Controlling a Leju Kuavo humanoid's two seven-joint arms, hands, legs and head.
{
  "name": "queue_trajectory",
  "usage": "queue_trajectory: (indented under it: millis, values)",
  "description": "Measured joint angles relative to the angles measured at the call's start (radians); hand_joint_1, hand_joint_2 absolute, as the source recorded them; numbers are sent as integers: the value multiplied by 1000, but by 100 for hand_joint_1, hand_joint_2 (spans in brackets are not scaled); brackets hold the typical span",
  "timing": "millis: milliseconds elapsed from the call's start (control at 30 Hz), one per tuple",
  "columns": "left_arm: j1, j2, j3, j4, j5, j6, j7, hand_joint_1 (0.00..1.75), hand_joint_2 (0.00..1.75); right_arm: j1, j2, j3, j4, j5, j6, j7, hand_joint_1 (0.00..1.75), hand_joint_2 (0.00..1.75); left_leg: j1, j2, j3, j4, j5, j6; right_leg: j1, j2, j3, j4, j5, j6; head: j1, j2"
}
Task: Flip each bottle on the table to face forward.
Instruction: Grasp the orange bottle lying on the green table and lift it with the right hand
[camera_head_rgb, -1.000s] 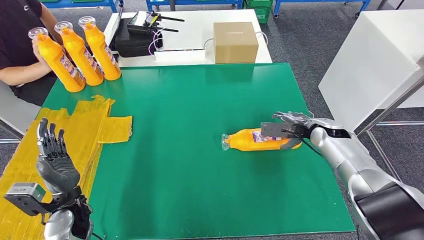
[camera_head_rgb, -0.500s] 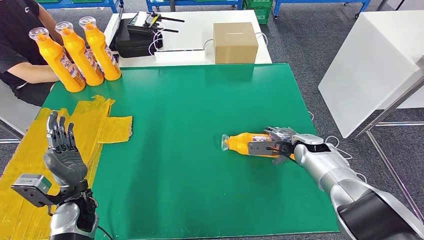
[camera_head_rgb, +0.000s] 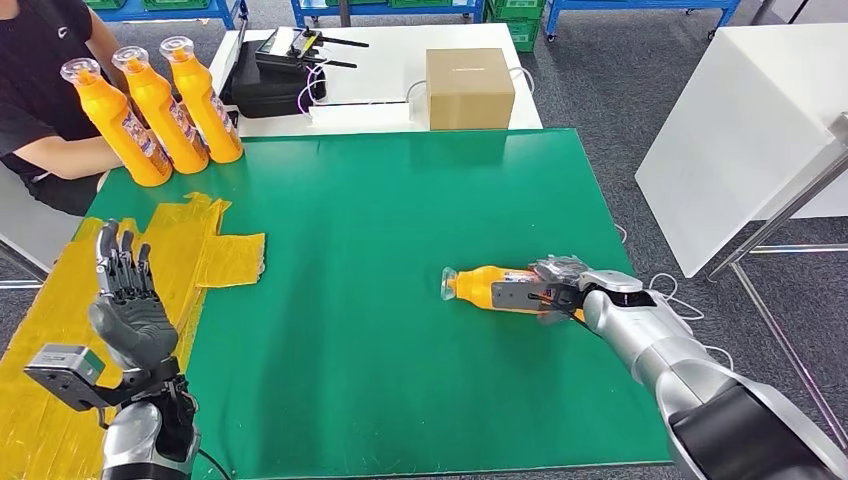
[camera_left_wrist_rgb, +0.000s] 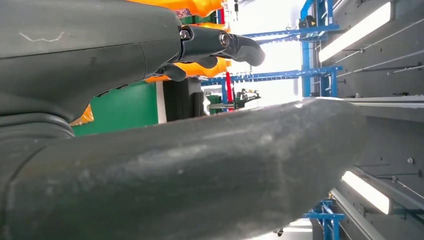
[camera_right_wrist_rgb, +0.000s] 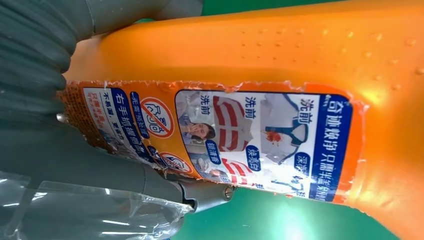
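One lying bottle (camera_head_rgb: 492, 286) on the green worktop (camera_head_rgb: 400, 330): long axis crosswise, cap leftward; right hand (camera_head_rgb: 553, 287) grasps its base end. Left hand (camera_head_rgb: 128, 300) released, raised, well apart.

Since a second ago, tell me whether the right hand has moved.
Yes. The right hand on the lying bottle came down the picture, toward the robot, away from the cardboard box.

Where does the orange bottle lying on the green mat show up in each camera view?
Head view: the lying orange bottle is right of centre on the green mat, gripped by the right hand.
Left wrist view: not in it.
Right wrist view: the bottle is seen close up.
Shared landmark: the bottle's label.
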Motion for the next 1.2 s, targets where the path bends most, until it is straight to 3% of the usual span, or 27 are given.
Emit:
queue_trajectory:
  millis: [667,833,967,1100,1200]
  values:
    - [9,3,0,2,5,-1,0,0,0,1,0,-9,0,-5,-8,0,175,175,0,0,0,0,0,0,0,0,0,0,0,0,0,0]
    - [16,3,0,2,21,-11,11,0,0,8,2,-19,-2,-26,-48,-24,175,175,0,0,0,0,0,0,0,0,0,0,0,0,0,0]
    - [77,-2,-1,-21,89,-63,80,0,175,74,5,-85,-74,-131,-193,-147,175,175,1,2,-2,-1,-1,0,0,2,0,0,0,0,0,0]
    - [206,-51,-21,-91,95,-107,104,0,175,244,34,-189,-358,-235,-247,-240,175,175,2,5,-5,0,-3,0,1,5,-5,0,0,0,0,0]
    - [293,-95,-93,-169,67,-64,96,0,175,321,89,-223,-612,-274,-237,-168,175,175,2,4,-11,0,-2,0,1,4,-13,1,0,0,0,0]
